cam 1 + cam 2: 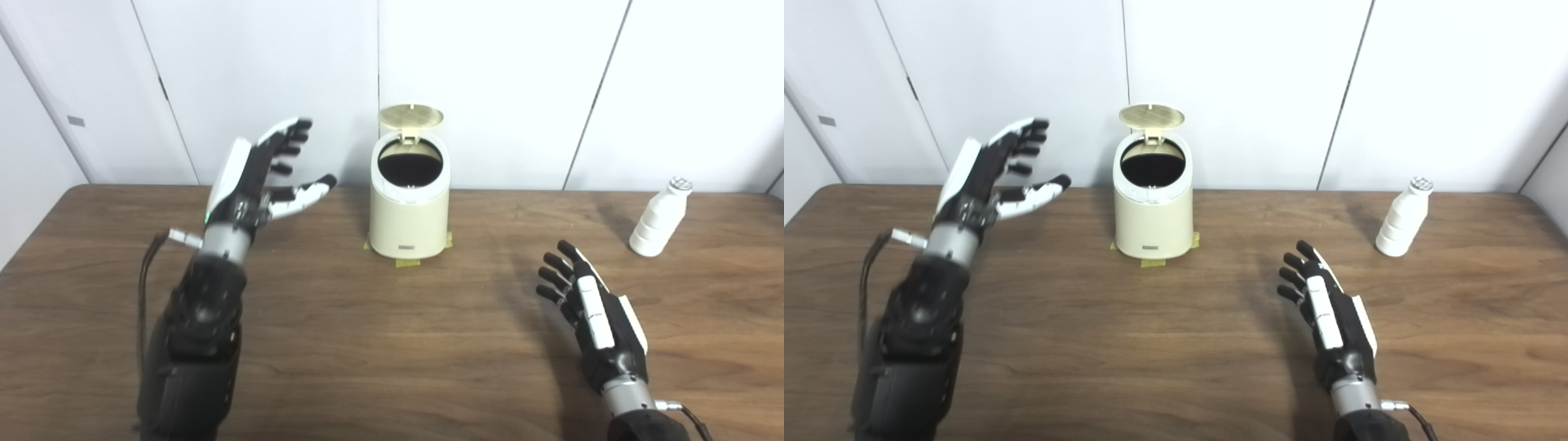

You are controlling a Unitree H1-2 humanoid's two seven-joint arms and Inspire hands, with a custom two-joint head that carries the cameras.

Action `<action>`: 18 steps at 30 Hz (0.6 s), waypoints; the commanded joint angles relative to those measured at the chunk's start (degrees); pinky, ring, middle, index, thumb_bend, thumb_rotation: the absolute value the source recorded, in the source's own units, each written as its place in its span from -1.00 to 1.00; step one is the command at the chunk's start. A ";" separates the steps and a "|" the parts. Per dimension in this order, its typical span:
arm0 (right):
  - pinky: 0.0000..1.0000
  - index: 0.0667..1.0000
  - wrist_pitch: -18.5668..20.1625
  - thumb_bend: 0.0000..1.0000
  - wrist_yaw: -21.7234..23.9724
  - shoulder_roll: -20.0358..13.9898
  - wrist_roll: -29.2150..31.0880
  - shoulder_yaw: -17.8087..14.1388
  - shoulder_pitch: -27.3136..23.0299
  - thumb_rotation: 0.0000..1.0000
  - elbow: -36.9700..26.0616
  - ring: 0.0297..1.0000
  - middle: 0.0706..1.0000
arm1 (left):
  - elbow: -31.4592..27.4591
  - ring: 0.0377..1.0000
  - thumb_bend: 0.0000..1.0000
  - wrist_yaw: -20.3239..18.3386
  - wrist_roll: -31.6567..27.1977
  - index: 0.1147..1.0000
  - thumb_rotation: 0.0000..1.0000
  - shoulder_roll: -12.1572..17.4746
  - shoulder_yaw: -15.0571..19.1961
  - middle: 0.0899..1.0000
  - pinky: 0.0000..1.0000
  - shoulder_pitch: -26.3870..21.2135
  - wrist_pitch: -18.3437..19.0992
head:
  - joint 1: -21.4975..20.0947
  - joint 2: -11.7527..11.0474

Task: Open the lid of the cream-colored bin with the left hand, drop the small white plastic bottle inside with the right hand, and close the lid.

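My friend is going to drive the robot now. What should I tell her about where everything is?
Left hand: open, raised in the air to the left of the bin, holding nothing.
Right hand: open, low over the table, holding nothing.
Bin: at the back middle of the table, on bits of tape. Its lid is already standing open.
Bottle: upright at the far right, not touched.
Done: lid opened.
Left: pick up the bottle with the right hand, drop it in, close the lid.

A brown wooden table (pixel 380 343) stands before white wall panels (pixel 502 73).
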 commanded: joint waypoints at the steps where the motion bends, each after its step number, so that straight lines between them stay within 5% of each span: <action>1: 0.55 0.76 -3.25 0.09 0.09 -0.26 0.36 -0.62 -1.92 0.68 -0.40 0.66 0.70 | -3.33 0.60 0.00 2.21 -2.10 0.71 -0.46 -0.42 0.96 0.65 0.45 -0.54 -2.10 | 0.05 0.03; 9: 0.56 0.77 -5.31 0.11 0.23 -2.51 -0.10 -2.36 -3.14 0.70 1.15 0.68 0.72 | -5.36 0.60 -0.18 3.57 -9.56 0.74 -0.08 -1.74 1.68 0.66 0.49 7.40 -4.35 | -0.94 0.14; 12: 0.57 0.79 -6.98 0.15 0.75 -4.21 0.61 -3.60 -3.73 0.66 2.89 0.71 0.75 | -6.26 0.68 -0.24 3.62 -11.16 0.77 0.31 -2.06 1.58 0.70 0.60 10.41 -3.29 | -1.54 0.15; 16: 0.51 0.82 -7.88 0.16 0.20 -5.70 0.20 -5.02 -4.20 0.51 3.99 0.71 0.80 | -6.70 0.74 -0.25 3.50 -12.85 0.79 0.60 -1.73 1.30 0.75 0.70 12.61 -3.39 | -3.72 0.24; 18: 0.45 0.84 -7.91 0.06 -0.19 -6.51 0.26 -6.11 -4.28 0.39 4.05 0.69 0.81 | -6.72 0.75 -0.25 3.68 -12.35 0.79 0.59 -1.28 0.99 0.74 0.70 13.25 -3.23 | -4.77 0.28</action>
